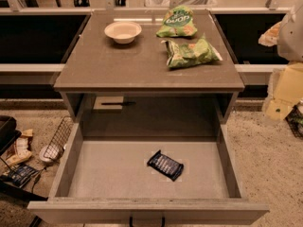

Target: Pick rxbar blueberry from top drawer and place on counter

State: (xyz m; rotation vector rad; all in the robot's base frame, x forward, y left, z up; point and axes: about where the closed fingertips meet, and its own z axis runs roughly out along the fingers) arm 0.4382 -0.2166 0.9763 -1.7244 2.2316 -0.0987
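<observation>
The rxbar blueberry (165, 165), a small dark blue-black bar with pale lettering, lies flat and slanted on the floor of the open top drawer (94, 174), right of centre. The drawer is pulled fully out towards me, and its dark handle (147, 220) shows at the bottom edge. The counter (109, 65) is the grey-brown top of the cabinet behind it. My gripper (284, 32) is a pale shape at the far right edge, level with the counter, well away from the bar and holding nothing that I can see.
On the counter stand a white bowl (123, 31) at the back left and two green chip bags (178, 22) (190, 52) at the back right. A wire basket (59, 138) and clutter lie on the floor at the left. My gripper's pale yellow fingers are at the right.
</observation>
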